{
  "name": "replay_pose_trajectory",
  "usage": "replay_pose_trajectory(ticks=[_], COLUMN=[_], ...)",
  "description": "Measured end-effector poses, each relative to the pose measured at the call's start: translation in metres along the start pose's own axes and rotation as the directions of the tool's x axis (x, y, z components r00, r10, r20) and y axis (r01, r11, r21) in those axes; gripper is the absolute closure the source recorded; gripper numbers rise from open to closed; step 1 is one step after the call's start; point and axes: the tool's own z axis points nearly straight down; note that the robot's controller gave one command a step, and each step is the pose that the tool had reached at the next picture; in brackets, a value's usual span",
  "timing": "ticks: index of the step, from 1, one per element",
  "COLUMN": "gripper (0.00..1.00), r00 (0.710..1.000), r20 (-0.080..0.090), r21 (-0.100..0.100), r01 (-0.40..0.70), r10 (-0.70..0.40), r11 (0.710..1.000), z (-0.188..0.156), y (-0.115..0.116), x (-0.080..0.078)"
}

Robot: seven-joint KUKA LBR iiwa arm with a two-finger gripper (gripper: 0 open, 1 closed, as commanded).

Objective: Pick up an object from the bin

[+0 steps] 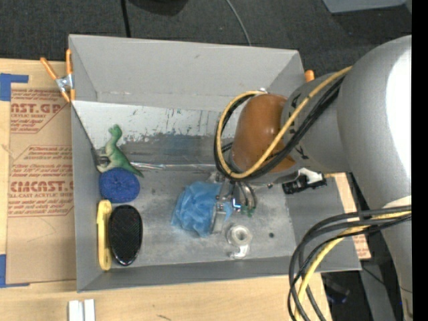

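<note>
My gripper (234,206) is low in the bin, right of the middle, under the arm's orange cover. It stands open, and I see nothing between its fingers. Its left finger (221,210) is at the right edge of a crumpled light-blue mesh puff (195,207) lying on the bin floor. Just below the gripper, near the front wall, lies a small clear, silvery ring-shaped piece (237,236).
Along the left side lie a green toy dinosaur (117,151), a dark blue round pad (120,185), a black oval brush and a separate yellow tool. The arm and its cables cover the bin's right part.
</note>
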Motion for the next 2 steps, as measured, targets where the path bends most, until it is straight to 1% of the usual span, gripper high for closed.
replay_pose_trajectory(ticks=[1, 2], gripper=[1.0, 1.0], r00=[0.999, 0.999], r20=[0.002, 0.001], r21=[-0.002, -0.001], r01=[-0.042, -0.052], r10=[0.042, 0.052], r11=[0.999, 0.999], z=[0.0116, 0.0112], y=[0.0205, 0.0124], x=[0.0043, 0.0033])
